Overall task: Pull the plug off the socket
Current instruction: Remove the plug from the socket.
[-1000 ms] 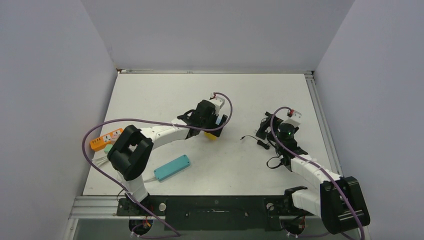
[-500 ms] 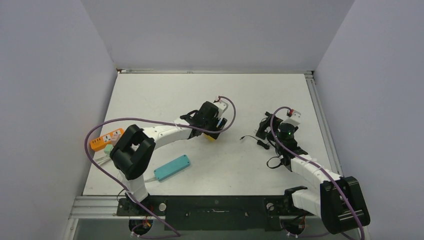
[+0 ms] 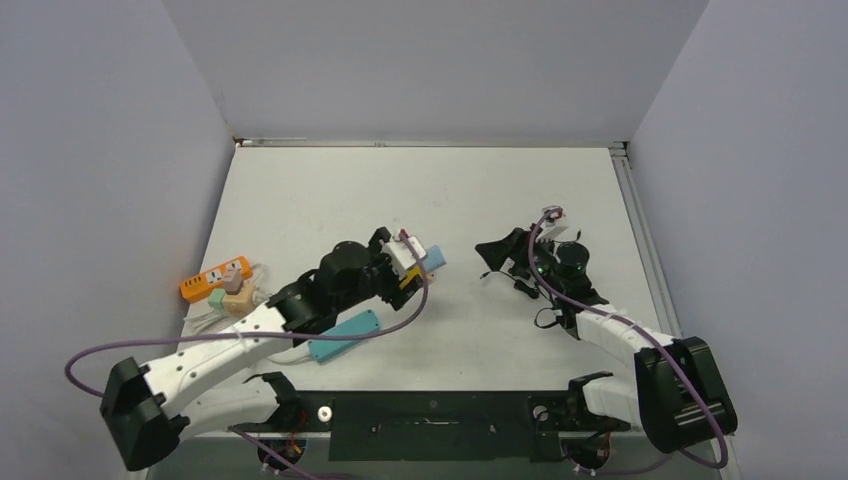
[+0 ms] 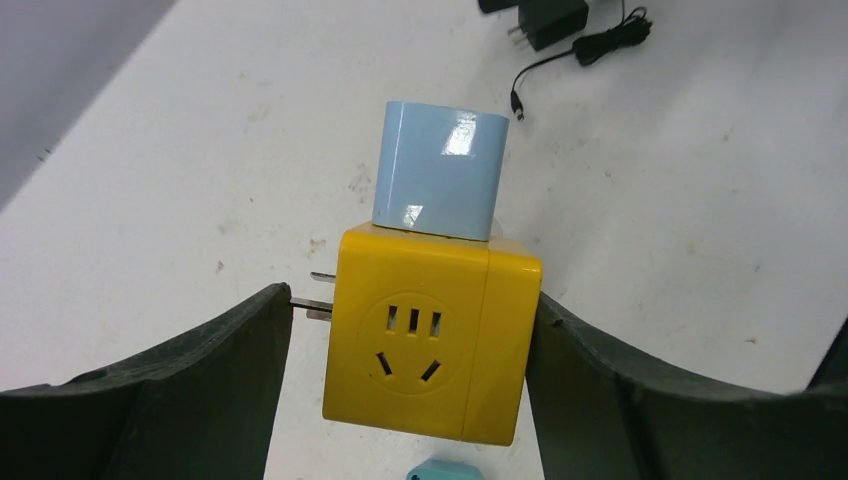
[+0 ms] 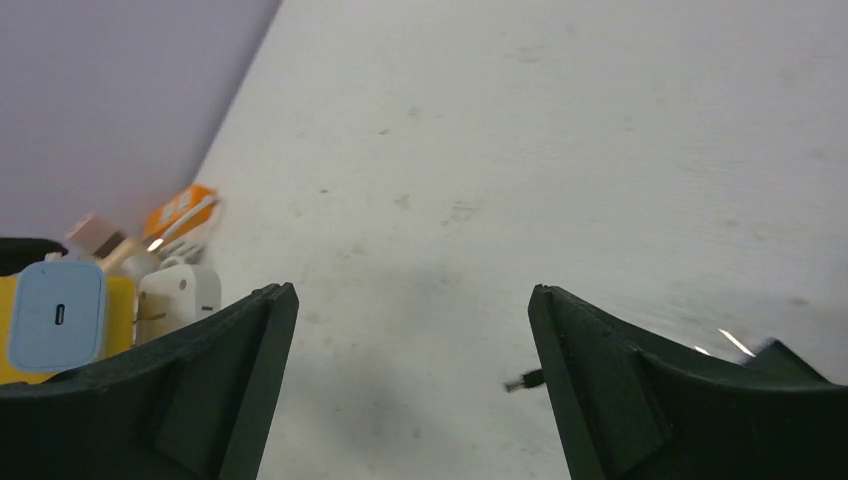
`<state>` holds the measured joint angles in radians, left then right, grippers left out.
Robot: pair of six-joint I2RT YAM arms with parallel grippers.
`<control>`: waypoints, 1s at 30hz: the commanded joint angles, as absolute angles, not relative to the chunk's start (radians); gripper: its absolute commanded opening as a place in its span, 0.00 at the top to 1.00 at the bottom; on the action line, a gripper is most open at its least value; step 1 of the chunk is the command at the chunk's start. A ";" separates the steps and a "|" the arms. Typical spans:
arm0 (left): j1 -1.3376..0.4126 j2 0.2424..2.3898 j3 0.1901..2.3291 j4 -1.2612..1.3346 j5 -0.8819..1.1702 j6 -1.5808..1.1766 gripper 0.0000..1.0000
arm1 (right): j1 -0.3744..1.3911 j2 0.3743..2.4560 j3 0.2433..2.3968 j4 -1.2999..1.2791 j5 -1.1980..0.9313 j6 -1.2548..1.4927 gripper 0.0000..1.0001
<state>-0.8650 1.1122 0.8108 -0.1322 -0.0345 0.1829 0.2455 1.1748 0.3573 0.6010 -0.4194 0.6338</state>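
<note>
Altogether, two arms are seen over the white bench (image 3: pixel 320 190), each ending in one tool. One yellow socket cube (image 4: pixel 428 345) is gripped by the left tool (image 4: pixel 410 350), whose two dark fingers (image 4: pixel 215 375) are closed against the cube's left and right sides, so that the cube is held clear of the bench. One light blue plug (image 4: pixel 440 170) is seated in the cube's top face, fully pushed in, and one five-hole outlet is shown on the face turned toward the left wrist camera. Three metal prongs (image 4: pixel 318 293) are seen sticking out from the cube's left side, next to the left finger. From above, the cube and plug are found near the middle of the bench, at the tip of the left arm. The right tool (image 5: pixel 410 340) is held wide open with nothing between its two fingers, pointed toward the left arm across bare bench. One black adapter with a thin cable (image 3: pixel 520 287) lies just beside the right tool. One teal strip (image 3: pixel 344 334) lies near the front edge, and one orange power strip (image 3: pixel 212 276) with plugs beside it lies at the left edge.
</note>
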 commanded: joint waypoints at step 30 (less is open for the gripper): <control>-0.966 0.825 0.599 0.040 -0.047 0.405 1.00 | 0.621 1.473 0.534 1.044 -0.928 0.740 0.32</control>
<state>-0.9569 0.8349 0.5648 -0.0700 -0.0864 0.4072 0.6083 1.4605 0.4946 0.9546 -0.8886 0.7280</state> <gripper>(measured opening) 0.712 0.732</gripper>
